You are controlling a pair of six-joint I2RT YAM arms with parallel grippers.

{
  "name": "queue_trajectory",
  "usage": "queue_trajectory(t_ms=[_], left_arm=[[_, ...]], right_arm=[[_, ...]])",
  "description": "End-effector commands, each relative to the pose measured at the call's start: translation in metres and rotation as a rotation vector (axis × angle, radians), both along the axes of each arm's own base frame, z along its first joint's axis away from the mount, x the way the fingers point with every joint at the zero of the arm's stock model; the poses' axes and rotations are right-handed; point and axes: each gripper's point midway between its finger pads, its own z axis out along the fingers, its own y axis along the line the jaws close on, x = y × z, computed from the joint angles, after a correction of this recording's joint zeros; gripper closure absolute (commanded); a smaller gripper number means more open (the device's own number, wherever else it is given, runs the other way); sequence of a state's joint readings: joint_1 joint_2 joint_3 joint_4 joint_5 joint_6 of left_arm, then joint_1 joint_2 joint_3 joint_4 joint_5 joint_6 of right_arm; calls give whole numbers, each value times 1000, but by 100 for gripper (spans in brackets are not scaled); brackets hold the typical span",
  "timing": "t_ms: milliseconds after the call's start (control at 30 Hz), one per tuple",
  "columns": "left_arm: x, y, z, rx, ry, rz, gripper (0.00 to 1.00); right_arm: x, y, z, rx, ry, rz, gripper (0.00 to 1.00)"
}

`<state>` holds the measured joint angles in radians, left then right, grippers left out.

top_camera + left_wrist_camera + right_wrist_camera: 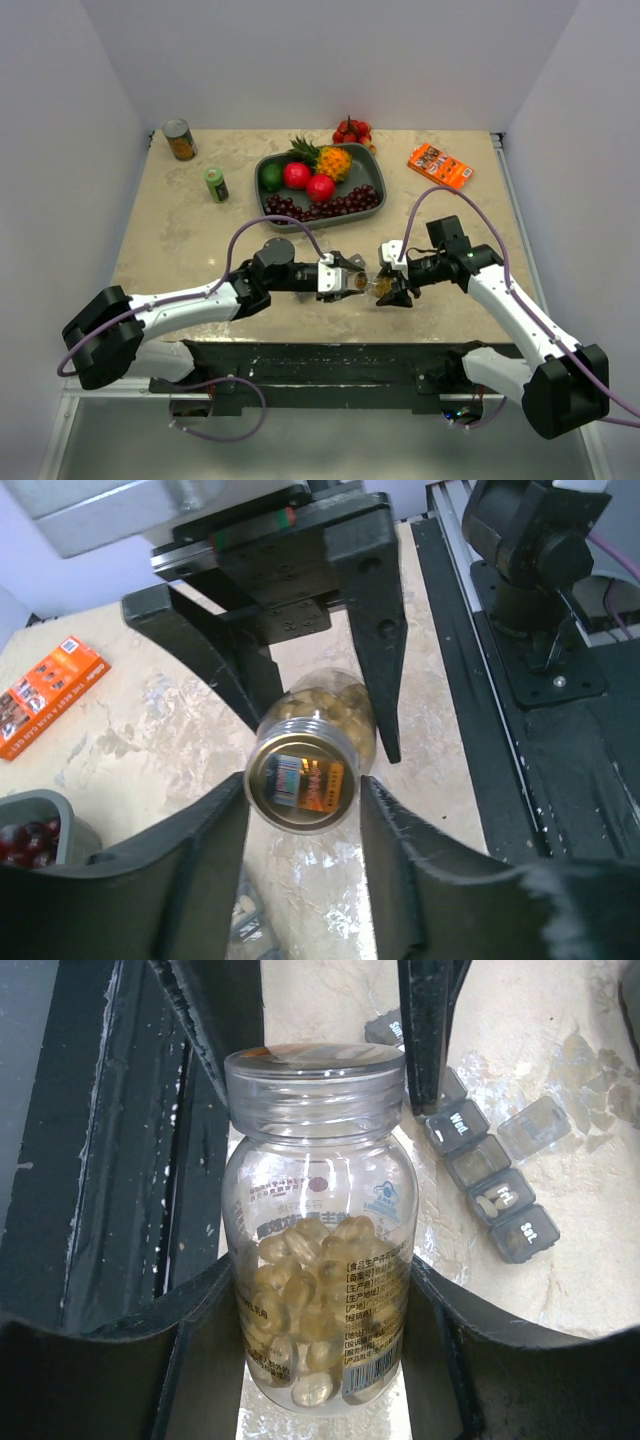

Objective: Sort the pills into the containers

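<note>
Bottle (320, 1190) gripped by right pincer (390, 288) | cap (315, 1075) (still on) pinched by left pincer (303, 790) | pills (300, 1300) not yet moved to containers (487, 1175)

Beige marble-look table (170, 250), plain white walls (330, 60) on three sides, even light.

A lab test booth: plain white walls (350, 60) enclose the table (180, 240).
</note>
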<state>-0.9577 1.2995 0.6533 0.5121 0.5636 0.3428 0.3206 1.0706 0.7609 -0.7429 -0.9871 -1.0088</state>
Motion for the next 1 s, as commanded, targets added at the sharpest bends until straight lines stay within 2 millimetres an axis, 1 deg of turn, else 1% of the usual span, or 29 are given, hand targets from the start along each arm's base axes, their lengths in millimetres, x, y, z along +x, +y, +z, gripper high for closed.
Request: queue_trajectory(t_ms=[0, 100, 133, 200, 233, 300, 333, 367, 400, 433, 467, 533, 567, 600, 633, 667, 700, 733, 767, 800, 867, 900, 967], left_arm=[[-5, -11, 34, -99, -3, -45, 53], [-9, -10, 35, -113, 50, -55, 59], [-12, -10, 34, -114, 68, -60, 64], [-15, -9, 34, -120, 126, -58, 70], [-17, -9, 33, -121, 148, -59, 77], [-19, -9, 34, -130, 226, -49, 83], [-20, -8, 36, -135, 249, -47, 89], [-22, -8, 36, -138, 327, -36, 95], [-20, -8, 38, -147, 365, -12, 100], [-18, -7, 42, -160, 409, 17, 100], [-18, -7, 39, -145, 504, 49, 100], [-16, -8, 43, -139, 576, 80, 100], [-15, -7, 34, -108, 707, 139, 100], [-5, -6, 31, -108, 772, 221, 100], [-3, -8, 33, -101, 823, 248, 100], [-4, -5, 22, -63, 928, 300, 100], [-2, -5, 23, -74, 973, 335, 100], [-4, -1, 21, -86, 1020, 357, 100], [-5, -1, 26, -125, 1102, 364, 100], [-2, 1, 26, -157, 1140, 401, 100], [-6, 3, 24, -164, 1234, 431, 100], [-1, 5, 20, -169, 1273, 481, 100], [-2, 4, 24, -172, 1321, 493, 100]], right_arm=[[1, 5, 14, 45, -39, 25, 98], [2, 5, 13, 45, -39, 25, 98], [2, 5, 13, 43, -39, 24, 98], [2, 5, 13, 43, -36, 23, 98], [2, 5, 13, 42, -38, 22, 98], [2, 5, 13, 41, -39, 19, 98], [2, 5, 13, 40, -38, 21, 98], [3, 5, 13, 40, -39, 18, 98], [3, 5, 13, 39, -38, 17, 98], [3, 5, 13, 38, -38, 15, 98], [4, 5, 12, 36, -39, 13, 98], [6, 4, 12, 33, -39, 3, 98], [6, 4, 12, 33, -41, 2, 98], [6, 4, 12, 33, -40, 0, 98], [7, 4, 12, 32, -40, -3, 98], [7, 4, 12, 31, -39, -3, 98], [7, 4, 12, 30, -37, -7, 98], [8, 4, 12, 31, -39, -6, 99], [8, 4, 12, 31, -37, -7, 99], [8, 4, 12, 31, -37, -8, 98], [7, 4, 12, 30, -36, -8, 98], [8, 4, 12, 30, -38, -11, 98], [8, 4, 12, 30, -35, -13, 98]])
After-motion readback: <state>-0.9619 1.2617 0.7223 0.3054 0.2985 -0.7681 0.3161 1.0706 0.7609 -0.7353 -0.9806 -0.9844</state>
